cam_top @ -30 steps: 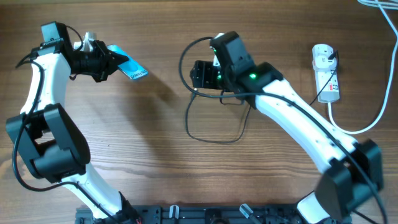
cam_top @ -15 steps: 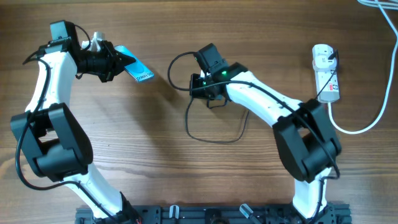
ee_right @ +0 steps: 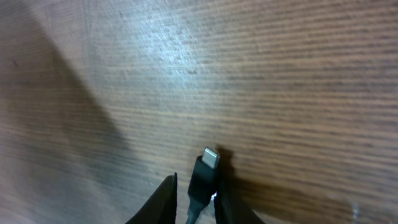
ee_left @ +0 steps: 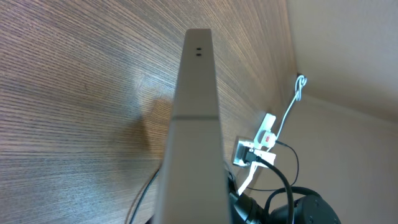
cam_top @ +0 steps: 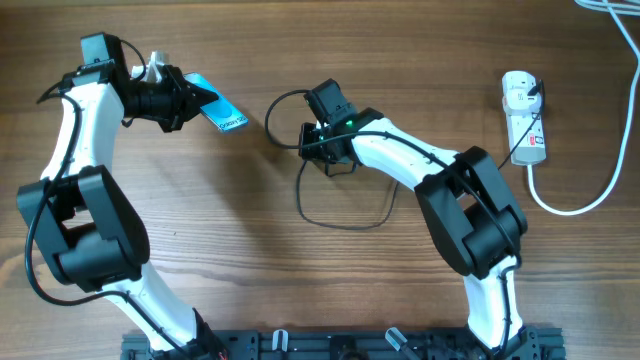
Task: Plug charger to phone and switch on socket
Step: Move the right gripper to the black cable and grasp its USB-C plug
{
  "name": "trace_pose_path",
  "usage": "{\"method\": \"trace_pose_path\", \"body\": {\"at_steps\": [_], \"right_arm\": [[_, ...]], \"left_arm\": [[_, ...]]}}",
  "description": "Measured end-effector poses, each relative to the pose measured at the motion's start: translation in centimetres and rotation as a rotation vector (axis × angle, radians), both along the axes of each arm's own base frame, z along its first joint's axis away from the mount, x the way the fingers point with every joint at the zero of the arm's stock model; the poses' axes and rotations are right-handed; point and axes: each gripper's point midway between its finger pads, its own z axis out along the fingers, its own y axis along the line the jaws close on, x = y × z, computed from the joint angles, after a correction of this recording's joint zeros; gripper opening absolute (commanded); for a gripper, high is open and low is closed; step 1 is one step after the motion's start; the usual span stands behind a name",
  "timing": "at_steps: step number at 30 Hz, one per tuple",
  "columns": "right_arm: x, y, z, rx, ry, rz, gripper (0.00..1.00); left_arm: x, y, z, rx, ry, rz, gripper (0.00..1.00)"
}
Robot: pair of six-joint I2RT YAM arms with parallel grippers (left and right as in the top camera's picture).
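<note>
The phone (cam_top: 222,114), its screen lit cyan, sat clamped in the left tool (cam_top: 192,100), tilted. The charger (cam_top: 340,224), a thin black cable, looped below the right tool (cam_top: 312,143), which was closing on it just behind its plug tip (ee_right: 210,158). The white socket (cam_top: 524,118) lay well right of both tools.

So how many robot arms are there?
2. The left arm is at the left, and the left gripper holds the phone. The right arm reaches to the middle, and the right gripper is closing on the charger.
</note>
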Motion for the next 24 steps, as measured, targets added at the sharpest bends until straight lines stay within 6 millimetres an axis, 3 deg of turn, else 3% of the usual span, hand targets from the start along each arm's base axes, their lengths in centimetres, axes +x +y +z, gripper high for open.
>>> {"method": "trace_pose_path", "body": {"at_steps": [8, 11, 14, 18, 24], "right_arm": [[-0.1, 0.0, 0.1, -0.01, 0.016, -0.005, 0.04], [-0.8, -1.5, 0.7, -0.111, 0.04, 0.032, 0.04], [0.2, -2.8, 2.1, -0.207, -0.022, 0.059, 0.04], [0.8, -3.8, 2.3, -0.282, -0.072, 0.077, 0.04], [-0.7, -2.9, 2.1, -0.307, -0.058, 0.12, 0.04]], "left_arm": [[0.0, 0.0, 0.0, 0.0, 0.0, 0.0, 0.04], [0.0, 0.0, 0.0, 0.0, 0.0, 0.0, 0.04], [0.0, 0.0, 0.0, 0.0, 0.0, 0.0, 0.04], [0.0, 0.0, 0.0, 0.0, 0.0, 0.0, 0.04], [0.0, 0.0, 0.0, 0.0, 0.0, 0.0, 0.04]]}}
